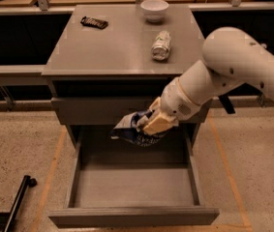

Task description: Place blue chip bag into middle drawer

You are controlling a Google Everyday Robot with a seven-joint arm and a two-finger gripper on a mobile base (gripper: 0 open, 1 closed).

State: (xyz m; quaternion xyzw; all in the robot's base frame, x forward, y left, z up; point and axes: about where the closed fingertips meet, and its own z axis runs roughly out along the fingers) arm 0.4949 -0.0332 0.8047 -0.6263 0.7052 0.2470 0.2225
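The blue chip bag (pixel 130 129) is dark blue with white ends and hangs crumpled in my gripper (pixel 148 126). The gripper is shut on the bag and holds it just below the upper drawer front (pixel 102 111), above the back of the middle drawer (pixel 131 216). That drawer is pulled fully open and its grey box holds nothing. My white arm (pixel 228 66) reaches in from the right.
On the cabinet top (pixel 107 52) lie a silvery-green can (pixel 160 45), a white bowl (pixel 154 9) and a small black packet (pixel 94 22). A black pole (pixel 18 202) lies on the speckled floor at the lower left. Dark shelving stands on both sides.
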